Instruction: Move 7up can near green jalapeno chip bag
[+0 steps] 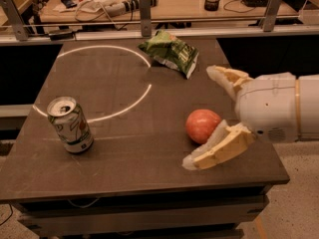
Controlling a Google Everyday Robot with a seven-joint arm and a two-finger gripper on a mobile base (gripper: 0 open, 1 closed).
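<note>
The 7up can (70,125) stands upright at the front left of the dark table, white and green with a silver top. The green jalapeno chip bag (170,52) lies crumpled at the far middle of the table. My gripper (207,116) comes in from the right with its two cream fingers spread wide, open and empty. One finger (227,76) is just right of the bag, the other (219,149) lies low by the front right. The can is far to the left of the gripper.
A red apple (202,125) sits below my gripper's fingers at the right of the table (124,153). A white ring of light curves across the tabletop. A cluttered desk with metal rails stands behind the far edge.
</note>
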